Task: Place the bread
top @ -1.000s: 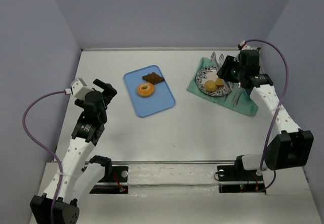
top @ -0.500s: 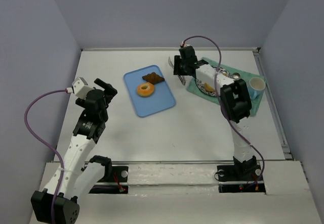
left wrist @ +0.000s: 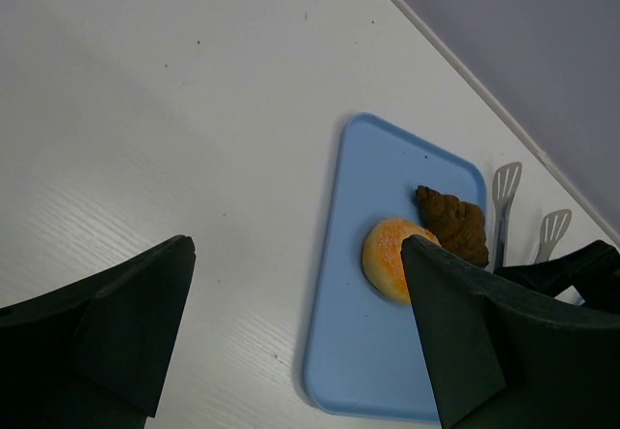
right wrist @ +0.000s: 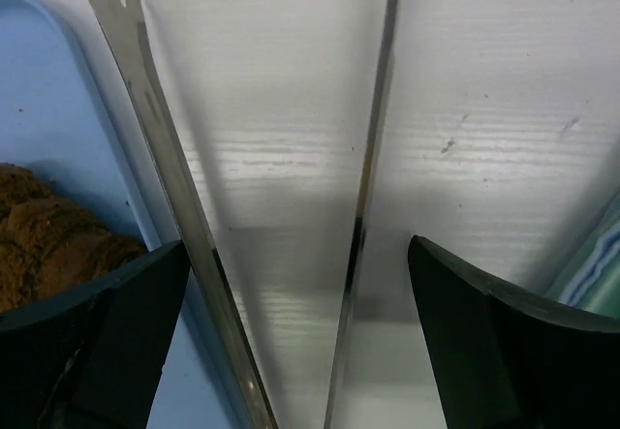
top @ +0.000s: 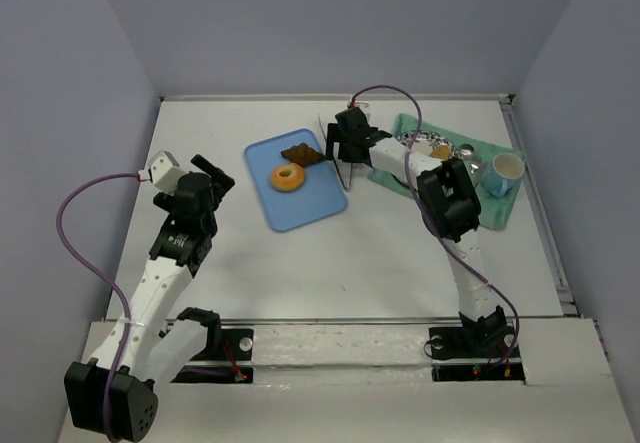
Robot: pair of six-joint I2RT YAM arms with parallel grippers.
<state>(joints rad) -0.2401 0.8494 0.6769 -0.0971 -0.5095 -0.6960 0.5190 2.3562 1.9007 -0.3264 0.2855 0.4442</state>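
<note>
On the blue tray (top: 300, 208) lie a round orange bread (top: 288, 176) and a brown twisted bread (top: 301, 153). My right gripper (top: 338, 151) hangs at the tray's right edge, beside the brown bread (right wrist: 48, 230). It is open, and the two spread arms of metal tongs (right wrist: 155, 119) run between its fingers. The right tong arm stands apart from the finger. My left gripper (top: 210, 173) is open and empty over bare table, left of the tray. From its wrist I see the orange bread (left wrist: 392, 255), the brown bread (left wrist: 453, 224) and the tong tips (left wrist: 504, 187).
A green cloth (top: 490, 208) at the right carries a plate (top: 425, 148) with small bread pieces, a metal bowl (top: 466, 151) and a pale cup (top: 507, 168). The right arm stretches over that cloth. Purple walls close in the table at the back and sides.
The right arm has swung from the plate on the green cloth leftward to the blue tray's right edge. The tongs now show spread below it. The left arm has barely moved.
</note>
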